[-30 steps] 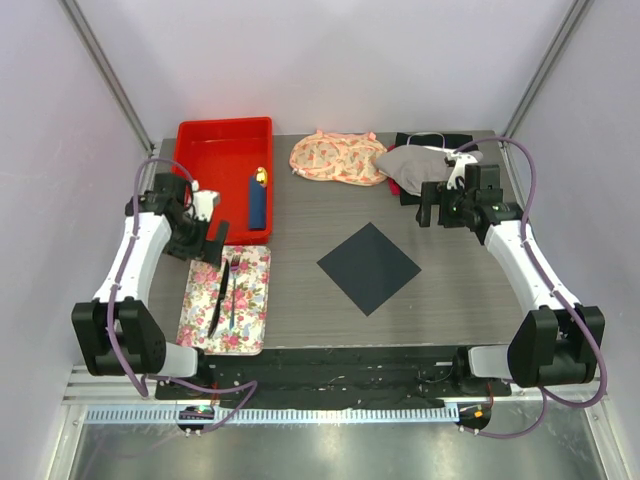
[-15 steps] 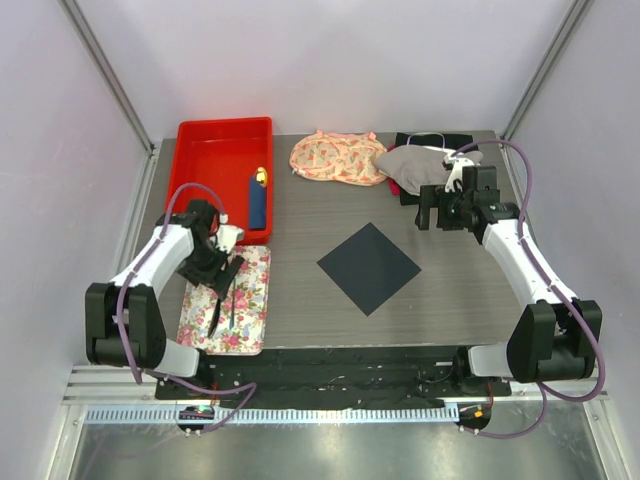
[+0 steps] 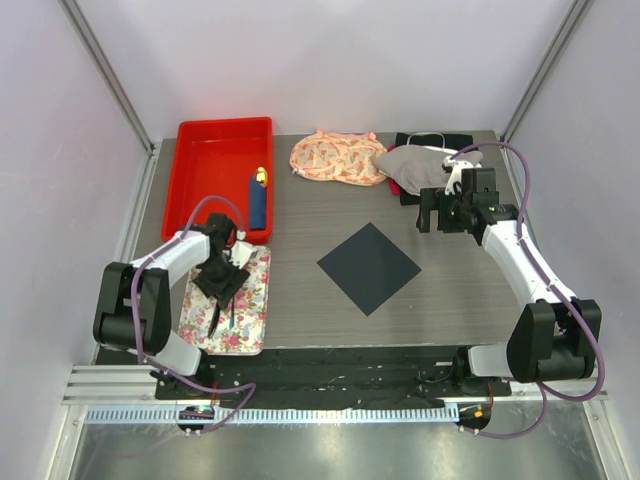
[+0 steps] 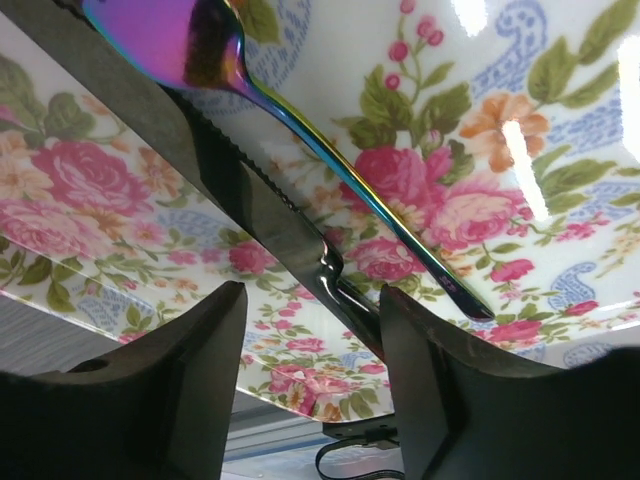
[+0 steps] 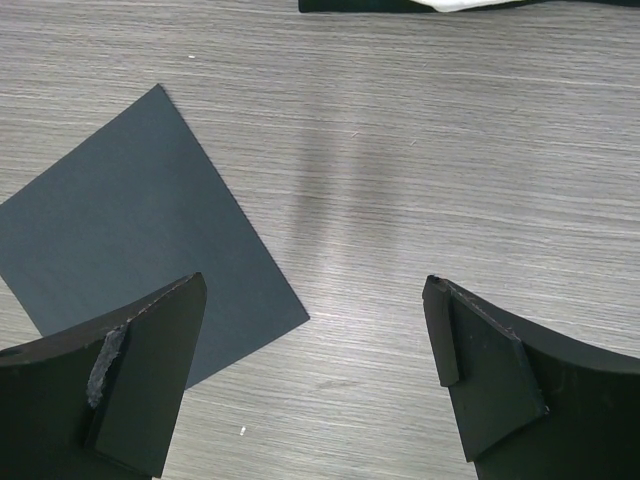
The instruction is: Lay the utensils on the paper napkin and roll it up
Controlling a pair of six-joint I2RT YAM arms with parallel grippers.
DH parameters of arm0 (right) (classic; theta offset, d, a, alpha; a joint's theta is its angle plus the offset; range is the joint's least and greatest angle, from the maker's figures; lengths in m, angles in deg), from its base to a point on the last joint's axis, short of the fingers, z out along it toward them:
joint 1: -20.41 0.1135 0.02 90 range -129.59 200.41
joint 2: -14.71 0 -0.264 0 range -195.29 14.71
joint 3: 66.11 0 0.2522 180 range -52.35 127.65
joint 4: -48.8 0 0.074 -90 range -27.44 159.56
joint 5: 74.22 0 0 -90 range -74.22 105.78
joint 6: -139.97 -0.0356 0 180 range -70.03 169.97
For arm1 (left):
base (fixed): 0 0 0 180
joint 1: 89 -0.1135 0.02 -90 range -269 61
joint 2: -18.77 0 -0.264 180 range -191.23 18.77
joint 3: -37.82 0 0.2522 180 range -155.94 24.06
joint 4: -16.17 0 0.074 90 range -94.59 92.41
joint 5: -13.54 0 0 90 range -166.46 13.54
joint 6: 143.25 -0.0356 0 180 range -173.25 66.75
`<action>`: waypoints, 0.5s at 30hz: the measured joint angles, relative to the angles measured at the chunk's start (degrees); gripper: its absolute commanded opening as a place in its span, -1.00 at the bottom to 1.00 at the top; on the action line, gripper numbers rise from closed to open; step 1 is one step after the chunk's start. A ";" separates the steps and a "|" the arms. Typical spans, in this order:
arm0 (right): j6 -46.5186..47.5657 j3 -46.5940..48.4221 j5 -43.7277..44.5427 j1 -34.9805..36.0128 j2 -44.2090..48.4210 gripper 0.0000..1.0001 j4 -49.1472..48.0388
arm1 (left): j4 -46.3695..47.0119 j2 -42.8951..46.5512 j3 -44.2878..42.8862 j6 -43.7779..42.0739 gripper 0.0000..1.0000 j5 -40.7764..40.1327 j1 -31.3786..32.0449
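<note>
1. Two utensils [image 3: 214, 318] lie side by side on the floral tray [image 3: 252, 300], at the near left of the tabletop [image 3: 460, 290]; neither is on the paper napkin yet.
2. Left hand [image 4: 310, 385] is down over the tray; its fingers stand part-spread, one each side of the knife [image 4: 290, 235] at the handle end; no firm pinch visible, so nothing held as far as I can tell.
3. Second utensil [image 4: 335, 160] lies just beside the knife, with a slim stem and an iridescent sheen; its head runs out of the wrist view.
4. Judgement on handling: both pieces look thin, stiff, light and smooth, lying flat on a glossy tray; likely to skid or swivel when pinched; take across the narrow handle near the balance point, fingertips pressed low to the tray.
5. Paper napkin [image 3: 368, 267] lies flat mid-tabletop, one corner toward the arms, well apart from the tray.
6. Judgement: the sheet is thin and limp with almost no weight; it will probably slide or crease rather than lift cleanly; start the roll from a corner or edge, with the utensils weighing it down.
7. Right hand [image 5: 315, 375] hangs wide open and empty above bare tabletop just beyond the napkin's right corner.
8. Farthest: a red tray [image 3: 210, 170] and heaped cloths at the back; not needed.
</note>
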 measured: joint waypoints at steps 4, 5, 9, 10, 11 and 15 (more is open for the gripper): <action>0.17 -0.09 0.26 0.00 0.00 0.99 -0.04 | 1.49 -2.14 -0.02 0.15 -0.01 -0.85 0.50; 0.22 -0.15 0.37 0.00 0.00 0.99 -0.02 | 1.42 -2.19 -0.07 0.24 -0.09 -0.98 0.63; 0.59 -0.50 0.76 0.04 0.00 0.99 0.00 | 1.29 -2.27 0.07 1.05 -0.32 -1.27 1.33; 0.63 -0.59 0.83 0.04 0.00 0.99 0.00 | 1.27 -2.27 0.11 1.20 -0.36 -1.25 1.36; 0.68 -0.68 0.98 0.04 0.00 0.99 0.00 | 1.29 -2.25 0.20 1.29 -0.45 -1.33 1.36; 0.81 -1.03 1.25 0.04 0.00 0.99 0.02 | 1.25 -1.90 0.66 1.29 -0.74 -1.73 1.40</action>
